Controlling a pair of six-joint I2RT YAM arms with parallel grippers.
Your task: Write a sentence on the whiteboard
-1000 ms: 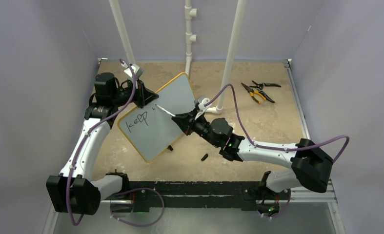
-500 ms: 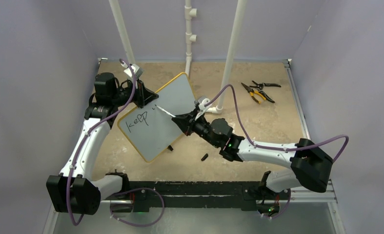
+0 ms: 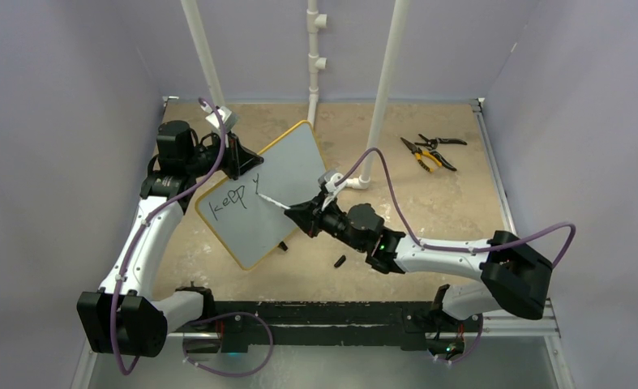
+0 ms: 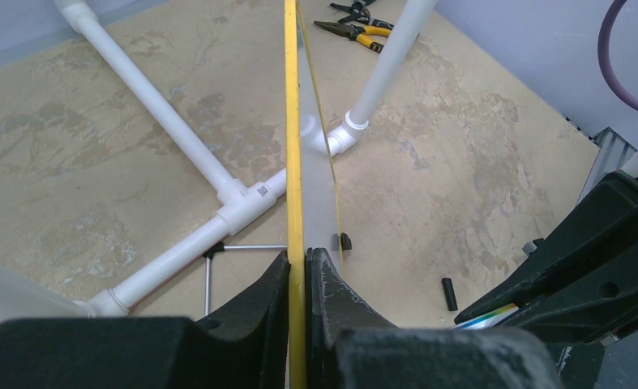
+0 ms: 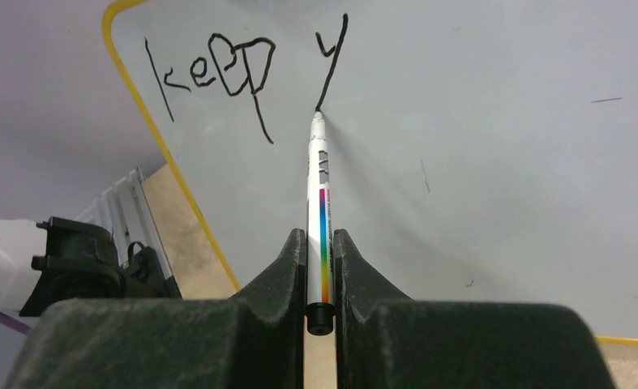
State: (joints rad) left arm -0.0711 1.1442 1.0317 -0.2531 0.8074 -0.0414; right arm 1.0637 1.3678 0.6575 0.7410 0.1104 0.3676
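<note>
Top external: whiteboard (image 3: 287, 174) tilted near the far left corner of the mottled tan table (image 3: 461, 211), lilac walls (image 3: 56, 121) around. Left wrist: left gripper (image 4: 297, 263) clenched on its yellow frame (image 4: 293, 121). Right wrist: right gripper (image 5: 319, 243) grasps a marker (image 5: 319, 178), tip touching the sentence (image 5: 218, 73), reading "keep y".

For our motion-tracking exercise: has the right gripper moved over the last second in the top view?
Yes. The right gripper, holding the marker, has slid toward the arm bases, nearer the small black cap on the table.
</note>
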